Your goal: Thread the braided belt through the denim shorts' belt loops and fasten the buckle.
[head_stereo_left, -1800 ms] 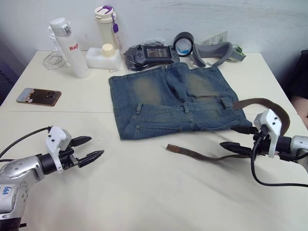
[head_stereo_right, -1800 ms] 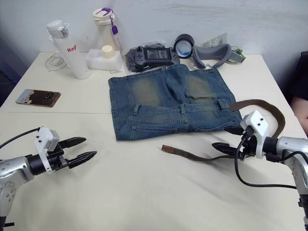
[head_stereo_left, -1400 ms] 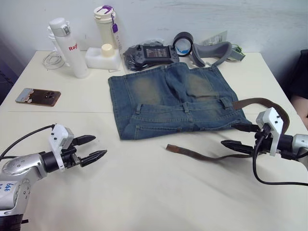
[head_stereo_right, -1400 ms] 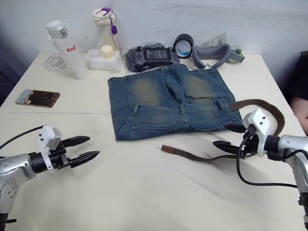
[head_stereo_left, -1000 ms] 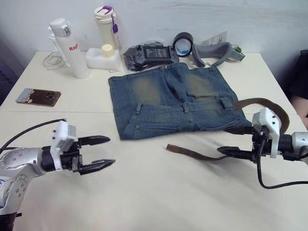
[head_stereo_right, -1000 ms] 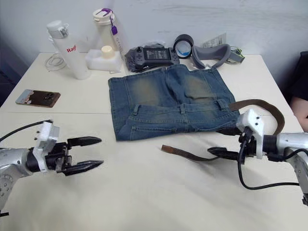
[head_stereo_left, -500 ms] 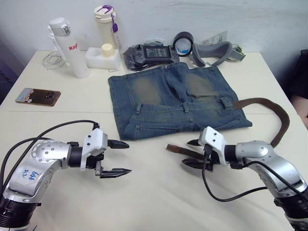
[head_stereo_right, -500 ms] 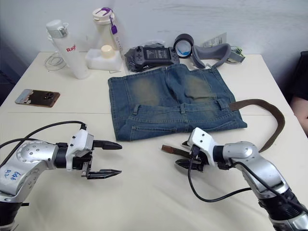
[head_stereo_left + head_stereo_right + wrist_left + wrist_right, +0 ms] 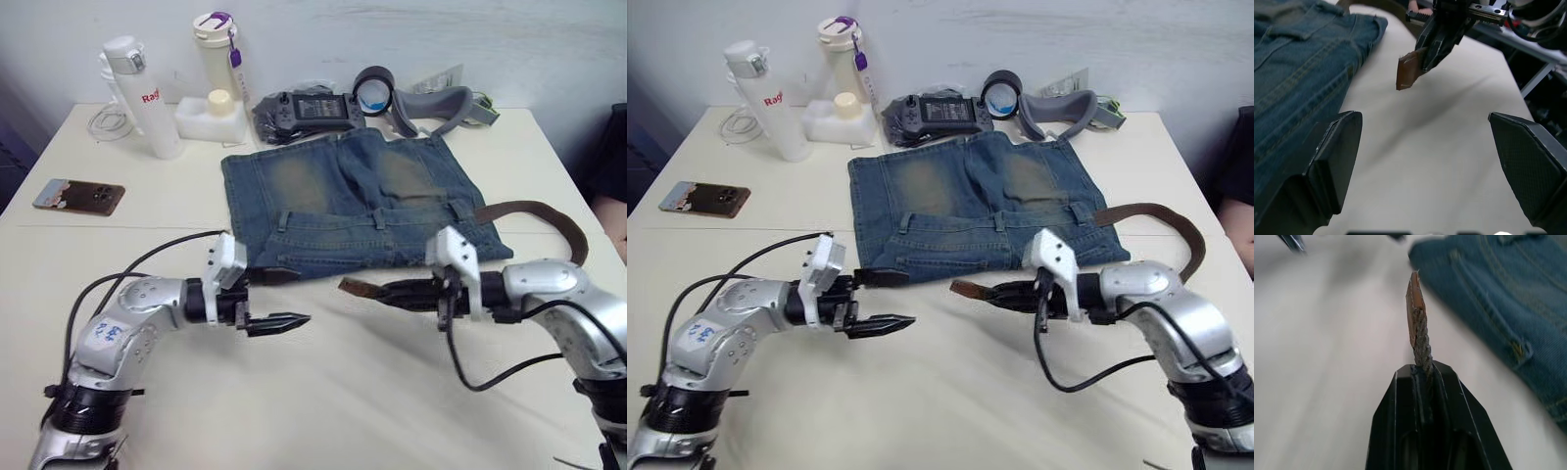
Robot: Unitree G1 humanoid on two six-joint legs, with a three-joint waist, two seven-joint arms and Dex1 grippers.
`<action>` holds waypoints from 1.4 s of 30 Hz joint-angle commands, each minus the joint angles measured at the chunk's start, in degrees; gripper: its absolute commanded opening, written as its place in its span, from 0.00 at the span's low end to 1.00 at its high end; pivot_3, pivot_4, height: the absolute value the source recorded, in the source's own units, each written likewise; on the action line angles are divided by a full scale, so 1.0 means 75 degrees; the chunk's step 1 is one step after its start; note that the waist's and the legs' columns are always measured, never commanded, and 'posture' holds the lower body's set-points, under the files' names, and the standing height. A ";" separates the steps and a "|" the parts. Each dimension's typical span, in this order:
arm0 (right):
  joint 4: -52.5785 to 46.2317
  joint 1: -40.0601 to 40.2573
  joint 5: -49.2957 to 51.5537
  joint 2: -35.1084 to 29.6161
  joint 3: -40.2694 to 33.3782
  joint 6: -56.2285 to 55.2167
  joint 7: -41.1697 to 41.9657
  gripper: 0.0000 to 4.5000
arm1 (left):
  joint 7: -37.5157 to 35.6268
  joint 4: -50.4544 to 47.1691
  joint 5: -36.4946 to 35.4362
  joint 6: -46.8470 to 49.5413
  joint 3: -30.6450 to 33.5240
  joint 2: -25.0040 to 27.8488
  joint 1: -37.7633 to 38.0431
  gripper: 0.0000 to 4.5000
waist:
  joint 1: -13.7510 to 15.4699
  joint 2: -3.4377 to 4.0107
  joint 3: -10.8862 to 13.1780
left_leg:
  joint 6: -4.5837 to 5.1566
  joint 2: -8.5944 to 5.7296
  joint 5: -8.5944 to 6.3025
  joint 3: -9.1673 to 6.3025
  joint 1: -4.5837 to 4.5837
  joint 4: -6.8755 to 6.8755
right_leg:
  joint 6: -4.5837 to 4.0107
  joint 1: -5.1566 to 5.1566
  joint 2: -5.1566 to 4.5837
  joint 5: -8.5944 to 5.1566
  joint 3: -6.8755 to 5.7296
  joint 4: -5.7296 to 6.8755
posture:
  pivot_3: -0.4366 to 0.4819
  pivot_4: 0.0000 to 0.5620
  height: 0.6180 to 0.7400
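The denim shorts [image 9: 343, 201] lie flat at the table's middle, with belt loops [image 9: 379, 217] across the waistband. The braided belt [image 9: 549, 211] curves from the shorts' right corner round to my right gripper [image 9: 392, 291]. That gripper is shut on the strap just behind its tan tip [image 9: 351, 287], which hangs above the table near the shorts' near edge. In the right wrist view the belt [image 9: 1420, 338] sticks out from the closed fingers. My left gripper [image 9: 294, 297] is open, one finger by the shorts' near edge, facing the tip [image 9: 1408, 71]. The buckle is hidden.
Along the far edge stand two bottles [image 9: 137, 93], a white container [image 9: 211, 116], a handheld game console [image 9: 313, 108], a tape roll [image 9: 374, 88] and a grey padded band [image 9: 436, 103]. A phone [image 9: 76, 196] lies at the left.
My right gripper has shut on the belt near its tip and lifted it toward the shorts' near edge. My left gripper moved right toward it, staying open.
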 commanded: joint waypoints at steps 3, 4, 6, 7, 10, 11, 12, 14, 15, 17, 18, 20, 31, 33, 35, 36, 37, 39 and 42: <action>-0.0605 -0.0306 0.1247 0.0001 -0.0495 0.0849 -0.0136 0.01 | 0.0519 0.0021 -0.0341 0.0181 -0.0265 -0.0936 -0.0400 1.00 | 0.0000 0.0000 0.0000 | 0.0002 -0.0001 -0.0001 -0.0004 0.0004 0.0002 | 0.0000 0.0012 0.0000 0.0000 -0.0006 -0.0004 | 0.48 0.27 0.93; -0.0666 -0.0330 0.1421 0.0058 -0.0544 0.0962 -0.0246 0.01 | 0.0584 0.0078 -0.0401 0.0236 -0.0270 -0.1109 -0.0467 1.00 | 0.0003 0.0000 0.0000 | 0.0002 -0.0001 -0.0001 -0.0007 0.0004 0.0002 | 0.0000 0.0015 0.0002 0.0000 -0.0010 -0.0007 | 0.48 0.27 0.93; -0.0748 -0.0347 0.1661 0.0114 -0.0617 0.1109 -0.0425 0.00 | 0.0632 0.0167 -0.0473 0.0374 -0.0315 -0.1298 -0.0585 0.94 | 0.0004 0.0000 0.0000 | 0.0002 -0.0002 -0.0001 -0.0008 0.0005 0.0006 | 0.0000 0.0018 0.0001 0.0000 -0.0012 -0.0005 | 0.48 0.27 0.93; -0.0776 -0.0344 0.1728 0.0122 -0.0642 0.1154 -0.0488 0.00 | 0.0640 0.0198 -0.0490 0.0447 -0.0352 -0.1339 -0.0637 0.88 | 0.0004 -0.0001 0.0000 | 0.0002 -0.0002 -0.0001 -0.0009 0.0006 0.0007 | 0.0000 0.0020 0.0001 0.0000 -0.0013 -0.0005 | 0.48 0.27 0.93; -0.0864 -0.0309 0.1951 0.0142 -0.0770 0.1277 -0.0715 0.00 | 0.0643 0.0367 -0.0747 0.0734 -0.0264 -0.1473 -0.0837 0.62 | 0.0005 -0.0001 0.0000 | 0.0002 -0.0003 -0.0001 -0.0011 0.0006 0.0008 | 0.0000 0.0023 0.0002 0.0000 -0.0015 -0.0006 | 0.48 0.27 0.93; -0.0893 -0.0296 0.2026 0.0152 -0.0814 0.1304 -0.0800 0.00 | 0.0582 0.0378 -0.0760 0.0790 -0.0280 -0.1438 -0.0868 0.52 | 0.0005 0.0000 0.0000 | 0.0002 -0.0003 -0.0001 -0.0012 0.0006 0.0009 | 0.0001 0.0024 0.0002 0.0001 -0.0015 -0.0007 | 0.48 0.27 0.93; -0.0912 -0.0290 0.2080 0.0153 -0.0845 0.1314 -0.0876 0.00 | 0.0511 0.0389 -0.0764 0.0819 -0.0309 -0.1393 -0.0890 0.42 | 0.0004 0.0000 0.0000 | 0.0002 -0.0003 -0.0001 -0.0014 0.0007 0.0010 | 0.0001 0.0027 0.0002 0.0001 -0.0016 -0.0008 | 0.48 0.27 0.93; -0.0947 -0.0277 0.2169 0.0141 -0.0891 0.1325 -0.0976 0.00 | 0.0477 0.0450 -0.0821 0.0855 -0.0292 -0.1403 -0.0948 0.20 | 0.0004 -0.0001 0.0000 | 0.0002 -0.0004 -0.0001 -0.0014 0.0008 0.0009 | 0.0002 0.0028 0.0002 0.0001 -0.0016 -0.0008 | 0.48 0.27 0.93; -0.0960 -0.0267 0.2197 0.0131 -0.0911 0.1330 -0.1020 0.00 | 0.0485 0.0513 -0.0893 0.0891 -0.0249 -0.1462 -0.1002 0.19 | 0.0009 -0.0001 0.0000 | 0.0002 -0.0004 -0.0001 -0.0014 0.0008 0.0009 | 0.0002 0.0028 0.0002 0.0001 -0.0017 -0.0009 | 0.48 0.27 0.93; -0.0968 -0.0248 0.2169 0.0127 -0.0953 0.1290 -0.1141 0.00 | 0.0441 0.0616 -0.0962 0.0959 -0.0251 -0.1509 -0.1084 0.02 | 0.0014 -0.0001 0.0000 | 0.0002 -0.0004 -0.0001 -0.0017 0.0008 0.0010 | 0.0002 0.0031 0.0002 0.0001 -0.0019 -0.0010 | 0.48 0.27 0.93; -0.0958 -0.0234 0.2239 0.0156 -0.1014 0.1332 -0.1249 0.00 | 0.0399 0.0677 -0.0953 0.0991 -0.0286 -0.1504 -0.1121 0.01 | 0.0014 -0.0001 0.0000 | 0.0002 -0.0004 -0.0001 -0.0018 0.0008 0.0010 | 0.0002 0.0031 0.0002 0.0001 -0.0019 -0.0011 | 0.48 0.27 0.93; -0.0908 -0.0209 0.2344 0.0252 -0.1162 0.1397 -0.1548 0.00 | 0.0391 0.0844 -0.0853 0.0991 -0.0344 -0.1518 -0.1230 0.01 | 0.0012 -0.0001 0.0000 | 0.0002 -0.0005 -0.0001 -0.0018 0.0008 0.0010 | 0.0002 0.0032 0.0002 0.0001 -0.0019 -0.0011 | 0.48 0.27 0.93; 0.0492 0.0205 0.4294 0.0707 -0.4235 0.1597 -0.3403 0.72 | 0.2268 0.3343 -0.0623 0.1810 0.0040 -0.2866 -0.2600 0.00 | 0.0195 -0.0001 0.0000 | 0.0010 -0.0013 0.0000 -0.0026 0.0007 0.0018 | 0.0013 0.0043 0.0001 0.0007 -0.0026 -0.0018 | 0.48 0.27 0.93; 0.0385 0.0439 0.4946 0.0948 -0.4496 0.1643 -0.3819 0.81 | 0.2737 0.3734 -0.1040 0.2074 0.0535 -0.3405 -0.2910 0.00 | 0.0200 -0.0002 0.0001 | 0.0018 -0.0015 -0.0002 -0.0031 0.0001 0.0025 | 0.0018 0.0043 0.0000 0.0010 -0.0028 -0.0019 | 0.48 0.27 0.93; -0.0117 0.1361 0.6295 0.1396 -0.4214 0.1862 -0.4280 0.81 | 0.3061 0.3953 -0.1392 0.2339 0.0921 -0.3885 -0.3166 0.00 | 0.0194 -0.0003 0.0001 | 0.0023 -0.0015 -0.0004 -0.0032 -0.0005 0.0023 | 0.0021 0.0042 -0.0002 0.0011 -0.0029 -0.0024 | 0.48 0.27 0.93; -0.0470 0.1940 0.6715 0.1602 -0.3939 0.1978 -0.4345 0.81 | 0.3203 0.4045 -0.1506 0.2456 0.1058 -0.4079 -0.3265 0.00 | 0.0202 -0.0004 0.0000 | 0.0023 -0.0015 -0.0004 -0.0033 -0.0006 0.0020 | 0.0021 0.0041 -0.0001 0.0011 -0.0029 -0.0027 | 0.48 0.27 0.93; -0.0863 0.2503 0.6767 0.1818 -0.3577 0.2006 -0.4372 0.81 | 0.3329 0.4120 -0.1615 0.2562 0.1173 -0.4247 -0.3347 0.00 | 0.0210 -0.0005 -0.0001 | 0.0022 -0.0015 -0.0004 -0.0046 -0.0005 0.0011 | 0.0021 0.0044 0.0003 0.0011 -0.0029 -0.0031 | 0.48 0.27 0.93; -0.1213 0.3058 0.6691 0.2117 -0.3111 0.1834 -0.4603 0.81 | 0.3448 0.4133 -0.1737 0.2735 0.1292 -0.4414 -0.3416 0.00 | 0.0180 0.0004 -0.0001 | 0.0018 -0.0013 -0.0002 -0.0070 -0.0010 0.0004 | 0.0021 0.0046 0.0017 0.0011 -0.0025 -0.0031 | 0.48 0.27 0.93; -0.1018 0.3172 0.6189 0.2989 -0.2800 0.0992 -0.5269 0.81 | 0.3508 0.3796 -0.2064 0.3112 0.1363 -0.4577 -0.3332 0.00 | 0.0051 0.0001 -0.0008 | 0.0015 -0.0020 0.0002 -0.0027 0.0001 0.0007 | 0.0024 0.0035 0.0013 0.0010 0.0011 -0.0013 | 0.48 0.27 0.93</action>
